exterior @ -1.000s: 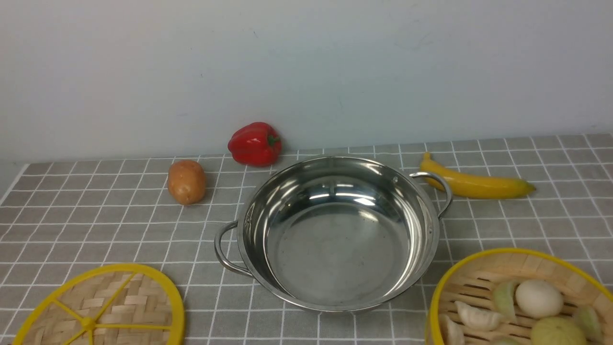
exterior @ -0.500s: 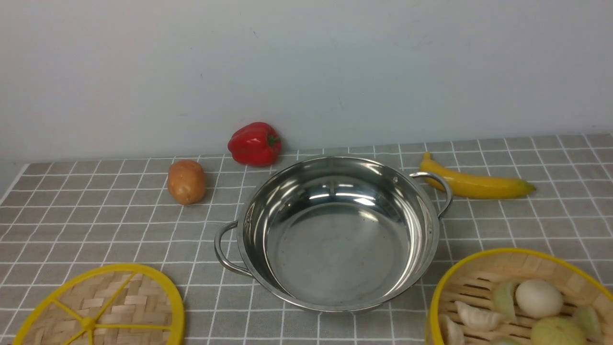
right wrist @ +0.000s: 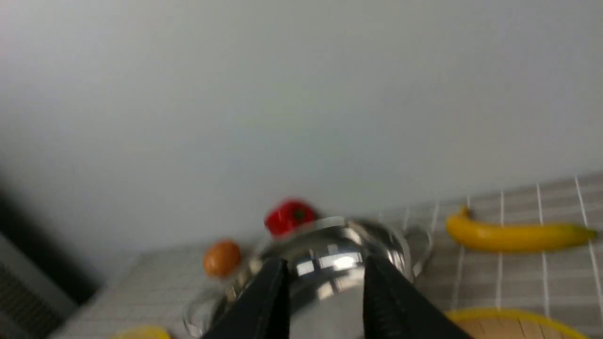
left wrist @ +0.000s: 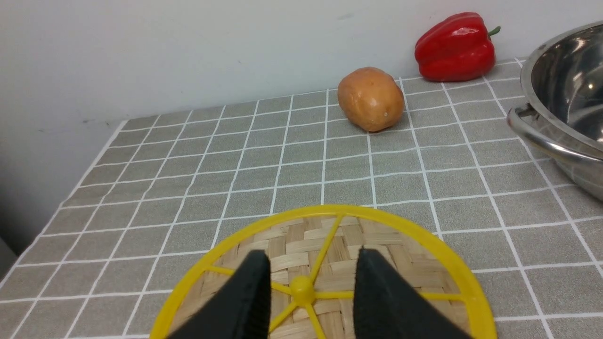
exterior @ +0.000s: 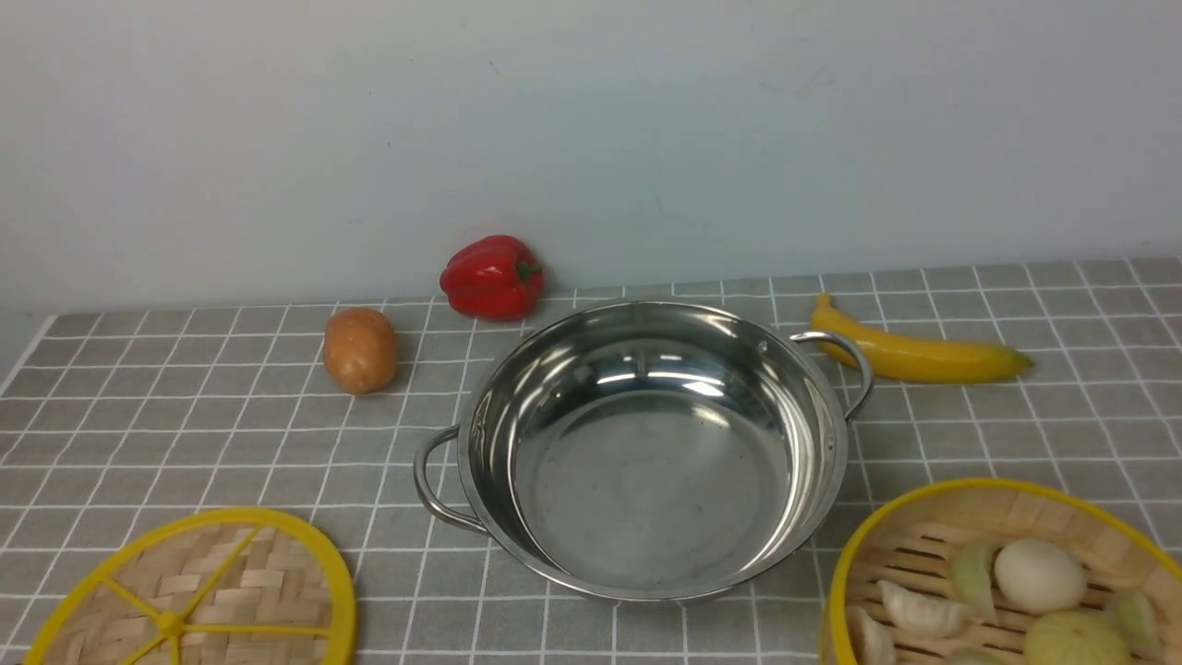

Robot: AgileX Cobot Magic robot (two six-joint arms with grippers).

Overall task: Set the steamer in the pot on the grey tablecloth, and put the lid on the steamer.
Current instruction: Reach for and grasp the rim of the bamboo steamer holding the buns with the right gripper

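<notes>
L hand (left wrist: 312,256) blk, tapered, R hand (right wrist: 325,262) same

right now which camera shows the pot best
The front view: the whole pot shows sharp, with both handles and its empty inside. The left wrist view catches only one handle and a piece of the rim at the picture's edge. The right wrist view shows it blurred, partly behind the fingers.

the pot (exterior: 646,453) sits mid-tablecloth (exterior: 185,434). the lid (exterior: 199,591) lies at the near left corner, the steamer (exterior: 933,517) at the near right, with food pieces (exterior: 1039,574) in it. the potato (exterior: 360,351) lies left of the pot, the pepper (exterior: 489,277) at the far edge behind it, the banana (exterior: 923,356) just right of its far handle.
</notes>
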